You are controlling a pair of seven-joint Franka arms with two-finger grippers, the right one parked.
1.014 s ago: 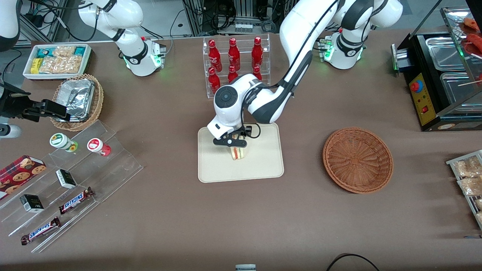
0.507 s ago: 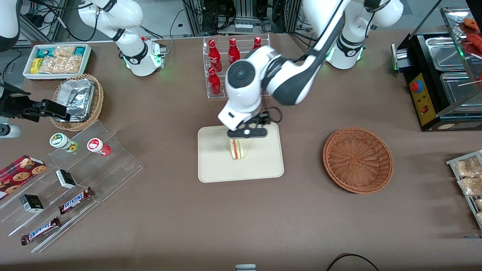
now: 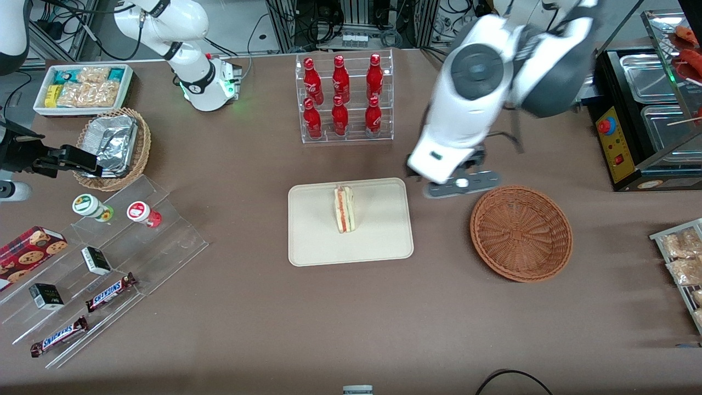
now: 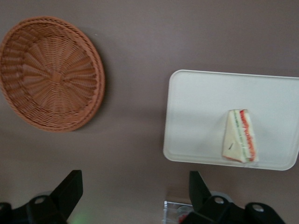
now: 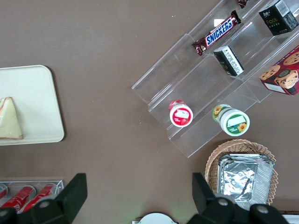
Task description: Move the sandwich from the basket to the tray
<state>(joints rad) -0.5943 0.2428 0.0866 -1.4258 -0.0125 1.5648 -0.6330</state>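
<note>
From the front, the triangular sandwich, pale bread with red and green layers, is seen standing on the flat cream tray, while the gripper is raised above the table between tray and round woven basket. In the left wrist view, the fingers are spread wide, nothing is held, and bare brown table separates basket from tray.

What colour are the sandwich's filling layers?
Red-pink and light green on the sandwich, clearest in the left wrist view.
</note>
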